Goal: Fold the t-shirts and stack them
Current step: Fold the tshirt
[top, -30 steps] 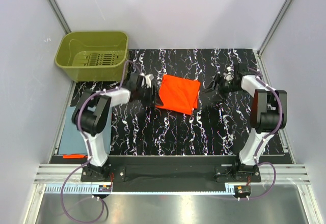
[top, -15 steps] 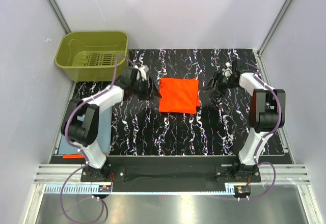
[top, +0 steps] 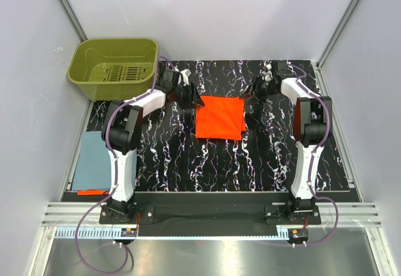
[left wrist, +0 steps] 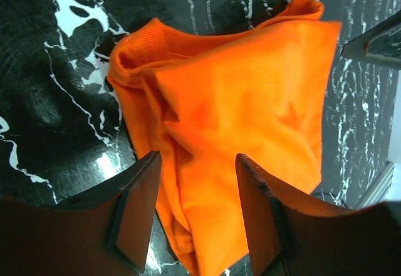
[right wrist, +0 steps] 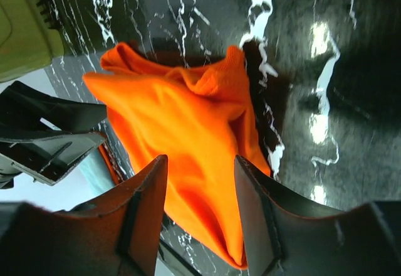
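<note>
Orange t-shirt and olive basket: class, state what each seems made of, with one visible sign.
Orange t-shirt: soft matte knit cloth, probably cotton; it creases and has a ribbed collar. Olive basket: probably moulded plastic; smooth rounded walls, slotted floor.

Top camera: high, behind the arm bases, looks down and away over the whole table point(top: 263, 163), far off. Left wrist camera: very close, looks past the left fingers point(left wrist: 135, 210), rightward across the orange shirt point(left wrist: 250, 113). Right wrist camera: equally close, faces left past the right fingers point(right wrist: 147, 216). All three share that shirt.
</note>
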Controlling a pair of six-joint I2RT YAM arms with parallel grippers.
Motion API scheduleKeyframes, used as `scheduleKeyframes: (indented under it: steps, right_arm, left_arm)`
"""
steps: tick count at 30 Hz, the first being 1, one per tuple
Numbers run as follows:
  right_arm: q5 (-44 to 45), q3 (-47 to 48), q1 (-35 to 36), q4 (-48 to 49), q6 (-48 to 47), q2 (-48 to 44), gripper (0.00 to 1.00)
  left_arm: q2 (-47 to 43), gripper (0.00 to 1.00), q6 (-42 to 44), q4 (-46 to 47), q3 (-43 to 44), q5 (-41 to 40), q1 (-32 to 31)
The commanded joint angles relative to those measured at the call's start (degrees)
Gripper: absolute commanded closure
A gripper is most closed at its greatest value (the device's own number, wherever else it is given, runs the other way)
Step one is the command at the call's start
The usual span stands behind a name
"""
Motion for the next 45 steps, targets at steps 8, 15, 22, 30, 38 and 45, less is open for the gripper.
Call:
scheduleKeyframes:
  steps: [8,15,22,30,38,45]
  right_arm:
    - [1.1,4.9,0.1,0.3,-0.2,2.9,0.54]
    - [0.9,5.2,0.1,-0.1,-0.9,4.0,0.54]
    - [0.8,7.3,0.6,-0.3,-1.0,5.3,0.6]
    - [-1.6,8.9,0.6,-0.3,-1.1,5.9,1.0]
    - [2.0,4.3,0.6,-0.9,-2.0,0.3,0.59]
    - [0.3,5.3,0.7,-2.3,-3.4,2.4,0.59]
  left_arm:
    - [1.8,0.44,-0.7,2.4,4.2,-1.7,0.4]
    - [4.3,0.45,-1.7,3.1,6.5,-1.1,1.0]
    - [6.4,0.53,-2.0,3.3,9.0,-0.5,1.6]
    - [6.7,0.88,-1.2,3.9,10.8,0.8,2.3]
    - [5.4,0.82,-0.7,3.8,9.7,0.9,2.4]
    - [7.0,0.59,-1.1,3.9,11.0,1.5,2.5]
